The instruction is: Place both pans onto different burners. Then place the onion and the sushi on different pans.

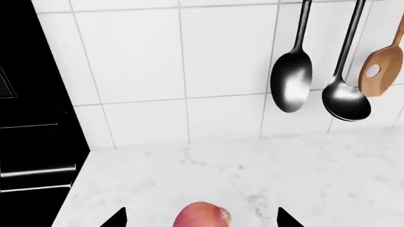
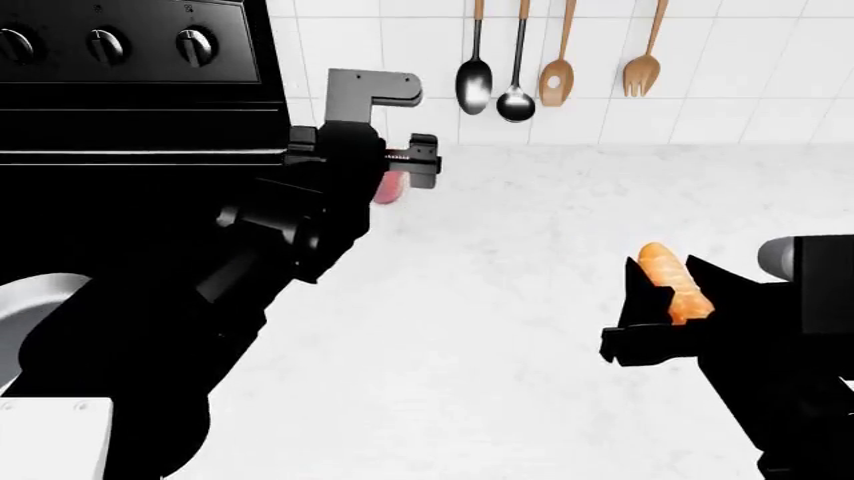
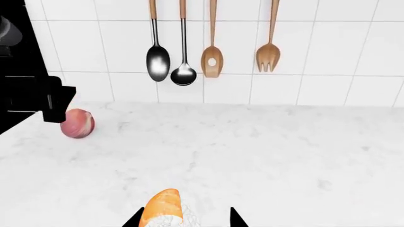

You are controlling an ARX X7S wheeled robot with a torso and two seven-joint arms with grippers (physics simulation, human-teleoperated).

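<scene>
The pinkish onion (image 1: 202, 216) lies on the white marble counter between the wide-apart fingers of my left gripper (image 1: 200, 222), which is open. In the head view the onion (image 2: 388, 188) peeks out behind that gripper, beside the black stovetop (image 2: 120, 210). The orange-topped sushi (image 3: 162, 209) lies between the fingers of my right gripper (image 3: 185, 220), touching one finger with a gap to the other; the gripper is open. A curved piece of the grey steel pan (image 2: 30, 305) shows at the far left. The black skillet is out of view and no burner outlines show.
Two steel spoons (image 2: 475, 85), a wooden spatula (image 2: 557, 82) and a wooden fork (image 2: 642, 72) hang on the tiled wall behind the counter. The stove's knob panel (image 2: 107, 45) rises at the back left. A white block (image 2: 54, 440) sits at the bottom left.
</scene>
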